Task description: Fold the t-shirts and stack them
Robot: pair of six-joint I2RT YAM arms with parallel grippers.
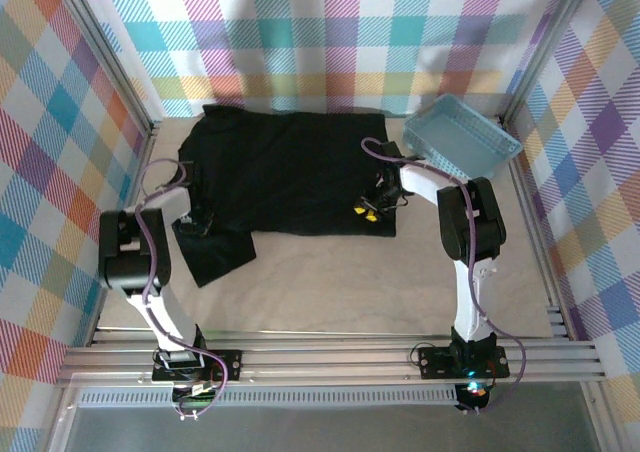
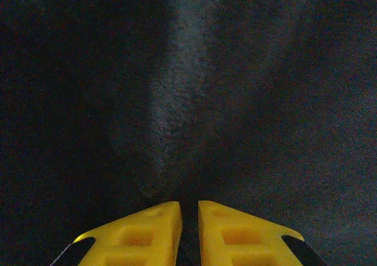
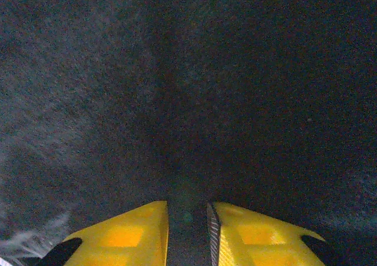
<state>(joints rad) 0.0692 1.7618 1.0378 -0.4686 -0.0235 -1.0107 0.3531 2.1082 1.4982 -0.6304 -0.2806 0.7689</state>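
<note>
Nearest you, your left gripper (image 2: 189, 218) looks partly closed on a pinch of, and your right gripper is opening over, the black t-shirt (image 1: 290, 172), which lies spread left-to-right across the far half of the table (image 1: 330, 292), cloth stretching ahead of both, left at the sleeve end, right at the near hem.

A light-blue perforated basket (image 1: 463, 138) sits at the far right corner of the beige worktop (image 1: 350, 282), its opening facing up. Plaid cloth walls (image 1: 330, 32) enclose three sides. Aluminium rails (image 1: 330, 357) run along the near edge.
</note>
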